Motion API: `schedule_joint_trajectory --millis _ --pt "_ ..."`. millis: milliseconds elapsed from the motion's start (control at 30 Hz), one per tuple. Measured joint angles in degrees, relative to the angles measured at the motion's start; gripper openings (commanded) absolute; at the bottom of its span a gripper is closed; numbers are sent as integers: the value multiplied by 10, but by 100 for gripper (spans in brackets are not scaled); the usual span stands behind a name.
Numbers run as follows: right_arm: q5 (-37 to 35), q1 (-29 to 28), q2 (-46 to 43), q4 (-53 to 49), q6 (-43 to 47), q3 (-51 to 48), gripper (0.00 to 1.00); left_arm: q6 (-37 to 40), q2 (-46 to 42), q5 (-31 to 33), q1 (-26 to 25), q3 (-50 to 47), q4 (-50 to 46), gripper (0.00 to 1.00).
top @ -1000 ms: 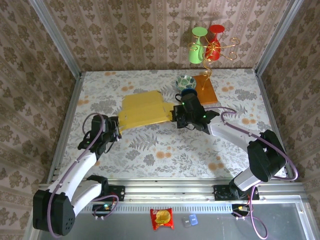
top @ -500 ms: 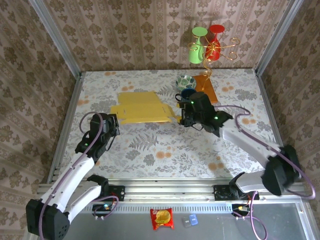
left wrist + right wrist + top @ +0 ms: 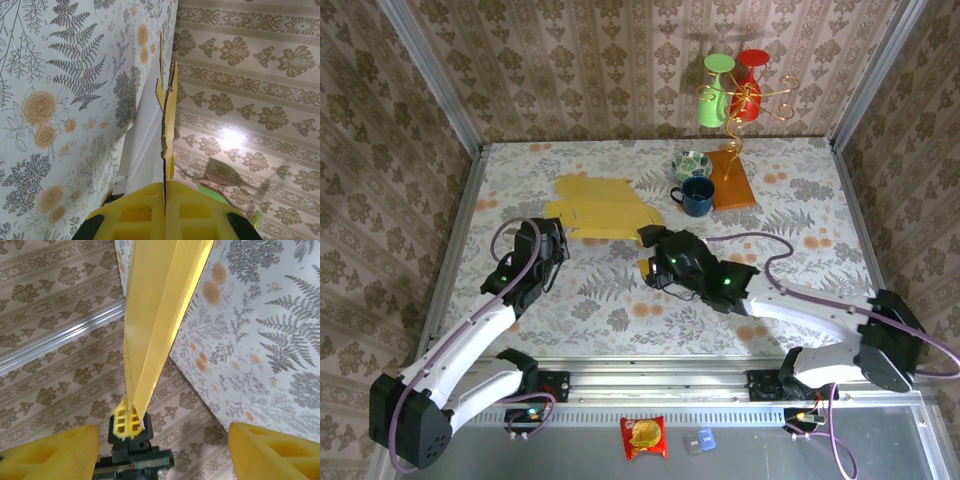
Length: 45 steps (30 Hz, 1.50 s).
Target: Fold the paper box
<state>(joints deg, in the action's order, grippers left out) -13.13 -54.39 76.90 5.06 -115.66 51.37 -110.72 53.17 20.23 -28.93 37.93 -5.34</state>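
Note:
The paper box (image 3: pixel 600 205) is a flat yellow cardboard sheet with flaps, held up off the flowered table (image 3: pixel 620 310) at back centre-left. My left gripper (image 3: pixel 560 233) is shut on its near-left edge. In the left wrist view the yellow pads (image 3: pixel 145 210) are pressed together on the thin cardboard edge of the box (image 3: pixel 168 120), whose whitish side faces the table. My right gripper (image 3: pixel 648 264) stands open just near of the box's right end, touching nothing. In the right wrist view the box (image 3: pixel 160 305) is edge-on between the wide-apart fingers (image 3: pixel 50 452) of the right gripper (image 3: pixel 162 455), with the left gripper (image 3: pixel 127 424) pinching its far end.
A blue mug (image 3: pixel 698 196), a patterned bowl (image 3: pixel 691 162) and an orange-brown wooden board (image 3: pixel 732 180) sit at the back right. A gold stand holds a green and a red cup (image 3: pixel 732 90) by the back wall. A snack packet (image 3: pixel 643 436) lies on the front rail.
My right gripper opened, let go of the box's right end and drew back toward the near side. My left gripper closed on the box's left edge. The box shifted left.

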Motion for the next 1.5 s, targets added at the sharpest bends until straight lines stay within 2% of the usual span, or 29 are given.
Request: schedule_joint_trajectory --millis 167,267,533,1100,1233,1267,1367,1400,1433,1500 --pt "-7 0 71 74 1 17 64 -3 1 2 -7 0 5 0" --pt "-7 0 104 104 0 26 51 -3 1 2 -10 0 10 0" --pt "-7 12 127 141 5 45 30 -3 1 4 -18 0 11 0" --pt "-6 28 139 158 10 58 12 -3 -15 11 -22 0 7 0" --pt "-6 29 140 160 12 64 0 -3 -21 15 -22 0 5 0" --pt "-6 30 140 159 13 67 0 -3 -23 16 -22 0 2 2" --pt "-6 32 140 155 17 80 0 4 -34 13 -22 0 -9 56" --pt "-6 34 140 153 17 84 0 10 -38 9 -22 1 -15 67" --pt "-6 36 140 147 19 91 0 19 -43 3 -21 5 -30 75" --pt "-6 41 140 130 21 109 0 46 -53 -9 -15 26 -76 81"
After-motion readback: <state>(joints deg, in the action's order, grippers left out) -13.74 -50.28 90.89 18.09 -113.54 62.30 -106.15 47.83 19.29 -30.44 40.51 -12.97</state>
